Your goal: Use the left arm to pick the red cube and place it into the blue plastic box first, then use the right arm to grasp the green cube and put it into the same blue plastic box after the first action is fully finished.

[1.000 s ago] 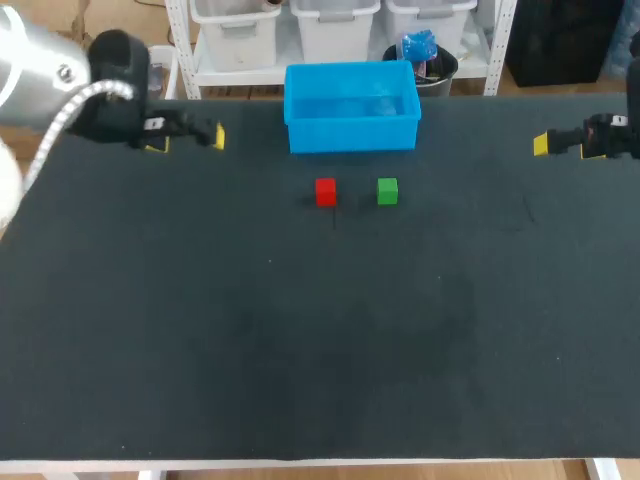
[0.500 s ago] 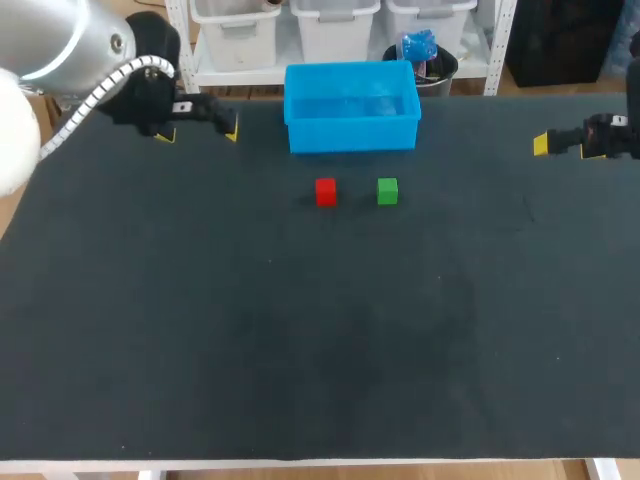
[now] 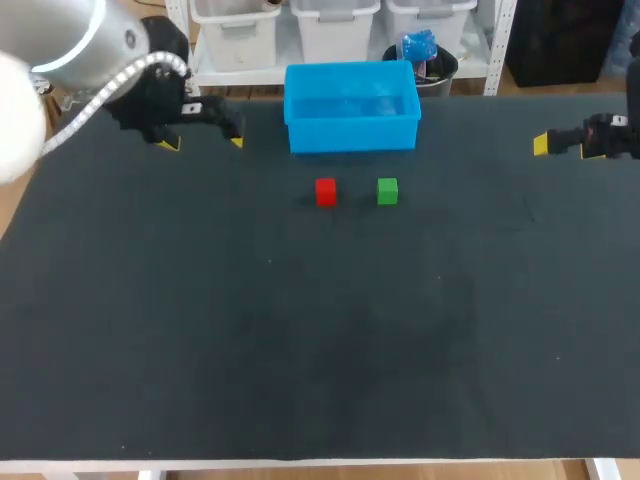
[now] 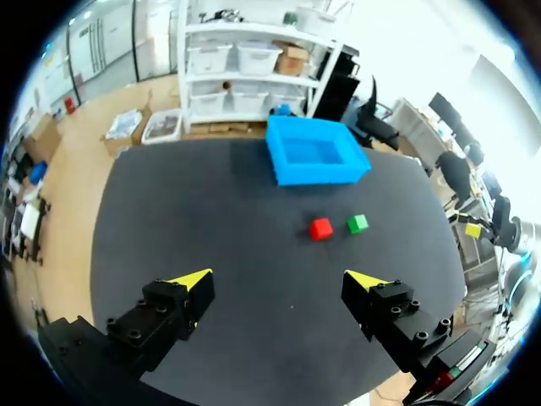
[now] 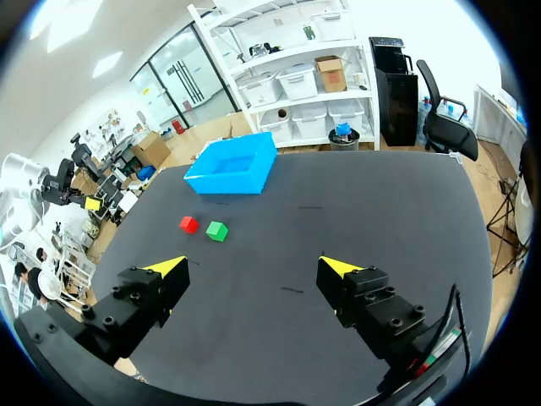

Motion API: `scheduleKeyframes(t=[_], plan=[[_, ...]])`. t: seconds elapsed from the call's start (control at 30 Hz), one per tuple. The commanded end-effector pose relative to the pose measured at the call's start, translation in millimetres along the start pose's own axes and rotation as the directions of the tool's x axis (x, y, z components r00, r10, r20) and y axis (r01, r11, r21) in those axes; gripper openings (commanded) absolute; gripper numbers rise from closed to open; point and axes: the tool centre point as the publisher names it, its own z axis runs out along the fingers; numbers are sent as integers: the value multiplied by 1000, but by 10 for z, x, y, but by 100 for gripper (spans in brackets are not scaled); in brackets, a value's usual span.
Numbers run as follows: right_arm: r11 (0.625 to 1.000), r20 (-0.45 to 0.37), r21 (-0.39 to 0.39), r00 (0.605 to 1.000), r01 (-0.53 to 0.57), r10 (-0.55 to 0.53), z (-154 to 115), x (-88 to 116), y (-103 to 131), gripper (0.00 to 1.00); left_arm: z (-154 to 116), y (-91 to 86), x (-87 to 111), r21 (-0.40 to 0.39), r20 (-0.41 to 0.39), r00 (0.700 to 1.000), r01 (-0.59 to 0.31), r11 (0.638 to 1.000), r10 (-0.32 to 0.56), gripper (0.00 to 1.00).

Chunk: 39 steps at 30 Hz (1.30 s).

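Left gripper (image 4: 279, 279) has slid nearer the blue box (image 4: 317, 152) — jaws spread, red cube (image 4: 319, 228) ahead. Right gripper (image 5: 254, 266) unmoved, likewise spread.

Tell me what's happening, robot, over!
Left end effector open, empty, beside blue plastic box. Right end effector open, empty. Red cube, green cube on table, untouched. Nothing blocking the red cube.

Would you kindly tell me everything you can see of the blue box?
The blue box is an open-topped rectangular bin of bright blue plastic with a slightly flared rim. It stands upright at the middle of the far edge of the table. It is just behind the red cube and green cube and apart from both. Its inside looks empty, and only the table touches it.
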Motion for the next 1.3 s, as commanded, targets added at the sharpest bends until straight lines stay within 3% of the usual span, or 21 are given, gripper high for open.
scheduleKeyframes(t=[0.03,0.23,0.83,1.1,1.3], plan=[[1000,0,1,1000,0,0,-1,0,1,100,115,-233,-261,-101,-80,997,14,995,-22,100],[1000,0,1,1000,0,0,-1,0,1,100,230,-400,-336,-80,-140,987,72,994,-83,100],[1000,0,1,1000,0,0,-1,0,1,100,230,-400,-336,-80,-140,987,72,994,-83,100],[1000,0,1,1000,0,0,-1,0,1,100,448,-726,-503,-138,-167,982,60,989,-83,100],[1000,0,1,1000,0,0,-1,0,1,100,725,-944,-465,-145,-215,974,48,988,-78,100]])
